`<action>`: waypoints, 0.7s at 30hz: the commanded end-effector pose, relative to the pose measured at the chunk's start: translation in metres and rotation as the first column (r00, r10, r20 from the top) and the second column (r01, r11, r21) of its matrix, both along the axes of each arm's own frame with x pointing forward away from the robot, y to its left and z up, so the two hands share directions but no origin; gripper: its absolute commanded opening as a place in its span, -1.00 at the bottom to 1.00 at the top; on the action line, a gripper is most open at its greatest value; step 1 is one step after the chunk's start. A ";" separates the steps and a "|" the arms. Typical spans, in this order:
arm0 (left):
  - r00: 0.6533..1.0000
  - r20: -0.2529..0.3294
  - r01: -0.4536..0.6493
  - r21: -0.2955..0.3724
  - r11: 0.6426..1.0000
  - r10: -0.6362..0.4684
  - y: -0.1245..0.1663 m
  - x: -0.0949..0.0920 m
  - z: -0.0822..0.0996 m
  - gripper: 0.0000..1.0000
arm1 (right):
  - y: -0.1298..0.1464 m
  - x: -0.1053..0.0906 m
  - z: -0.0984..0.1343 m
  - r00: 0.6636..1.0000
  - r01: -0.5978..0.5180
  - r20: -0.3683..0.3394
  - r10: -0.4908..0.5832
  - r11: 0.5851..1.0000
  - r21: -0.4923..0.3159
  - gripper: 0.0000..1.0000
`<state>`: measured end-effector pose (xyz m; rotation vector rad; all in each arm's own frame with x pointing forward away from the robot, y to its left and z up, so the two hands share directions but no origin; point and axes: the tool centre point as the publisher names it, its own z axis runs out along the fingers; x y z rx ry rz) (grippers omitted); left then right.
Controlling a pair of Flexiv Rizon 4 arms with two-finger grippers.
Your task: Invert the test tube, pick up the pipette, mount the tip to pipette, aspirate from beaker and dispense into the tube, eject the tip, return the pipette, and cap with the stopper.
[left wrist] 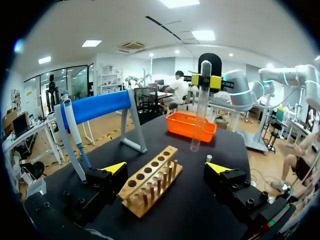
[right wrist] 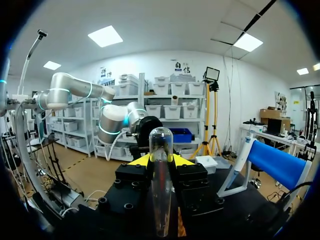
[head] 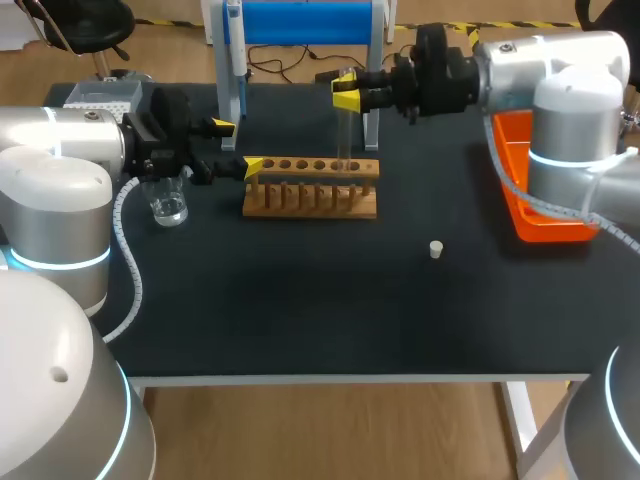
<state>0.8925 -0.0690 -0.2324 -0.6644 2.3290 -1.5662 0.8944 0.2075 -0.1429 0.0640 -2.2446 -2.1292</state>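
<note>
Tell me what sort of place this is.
Probably a robotics lab bench staged for liquid handling: a test tube held in the right gripper, a wooden tube rack, and a pipette on its blue stand.

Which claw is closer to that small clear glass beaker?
Left. The left gripper is just beside the clear glass beaker; the right gripper is beyond the wooden rack, holding a glass test tube.
</note>
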 end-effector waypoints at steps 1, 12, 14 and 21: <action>1.000 0.003 -0.002 -0.003 1.000 0.002 0.000 -0.001 -0.001 1.00 | -0.001 0.000 0.000 1.000 -0.001 -0.001 0.001 1.000 -0.003 -1.00; 1.000 0.003 -0.002 -0.003 1.000 0.002 0.000 -0.001 -0.001 1.00 | 0.007 0.034 0.001 0.558 0.007 -0.829 -0.042 0.999 -0.046 -1.00; 1.000 0.003 -0.002 -0.003 1.000 0.002 0.000 -0.001 -0.001 1.00 | 0.008 0.040 0.000 0.382 -0.005 -0.922 -0.064 0.997 -0.071 -1.00; 1.000 0.003 -0.002 -0.003 1.000 0.002 0.000 -0.001 -0.001 1.00 | 0.005 0.052 -0.012 -0.033 -0.014 -0.986 -0.165 0.986 -0.165 -1.00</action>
